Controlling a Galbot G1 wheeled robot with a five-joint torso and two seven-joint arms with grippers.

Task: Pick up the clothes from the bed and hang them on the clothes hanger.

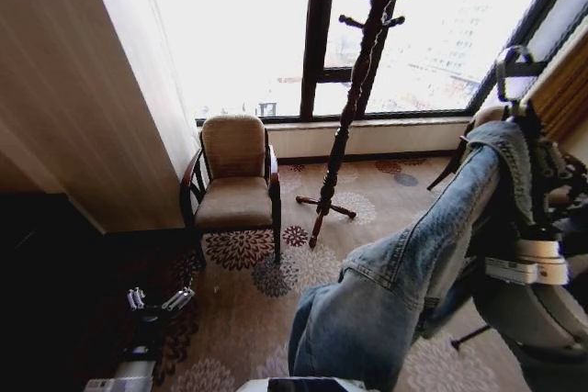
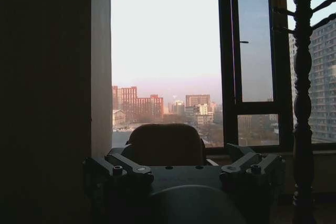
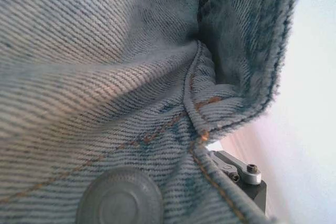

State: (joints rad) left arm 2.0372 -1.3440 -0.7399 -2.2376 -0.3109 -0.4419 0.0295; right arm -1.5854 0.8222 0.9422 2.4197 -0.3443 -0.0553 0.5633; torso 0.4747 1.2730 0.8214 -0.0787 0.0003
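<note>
Jacket's up, heading for the coat stand

My right pincer (image 1: pixel 525 149) grips the denim jacket (image 1: pixel 404 282), right of the coat stand (image 1: pixel 354 98); left pincer (image 1: pixel 158 300) released, low. Next I need a peg.

The denim jacket (image 1: pixel 413 273) partly covers my right gripper (image 1: pixel 514 126), but its fingers are closed on the denim. In the right wrist view the denim hides nearly all, and its metal button (image 3: pixel 119 199) is cut by the picture's edge. My left gripper (image 1: pixel 156 300) sits low in shadow, its fingers wide open. The coat stand (image 1: pixel 354 89) is cut at the top.
</note>
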